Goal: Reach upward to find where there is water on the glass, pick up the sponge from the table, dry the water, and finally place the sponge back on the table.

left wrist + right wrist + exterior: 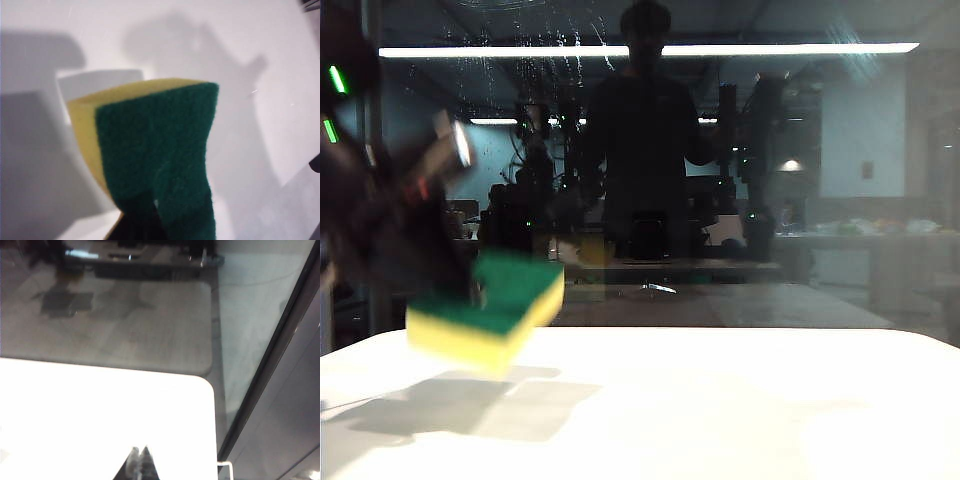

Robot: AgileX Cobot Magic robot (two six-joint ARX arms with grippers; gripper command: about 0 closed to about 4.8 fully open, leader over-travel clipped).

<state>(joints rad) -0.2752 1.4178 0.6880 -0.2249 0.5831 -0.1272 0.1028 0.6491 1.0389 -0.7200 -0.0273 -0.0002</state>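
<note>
The sponge (490,315), yellow foam with a green scouring top, hangs tilted a little above the left part of the white table (720,400). My left gripper (468,288), motion-blurred, is shut on it. In the left wrist view the sponge (160,150) fills the middle, with a dark finger (136,222) pressed into its green face. Water (560,55) speckles the top of the dark glass (820,200) in droplets and thin streaks. My right gripper (139,452) is shut, empty, over the table (75,405) near its far corner by the glass (125,320).
The glass stands along the table's far edge and mirrors a person, the arms and strip lights. A dark frame bar (270,370) runs past the table's rounded corner (207,382). The sponge's shadow (470,400) lies on the tabletop below it.
</note>
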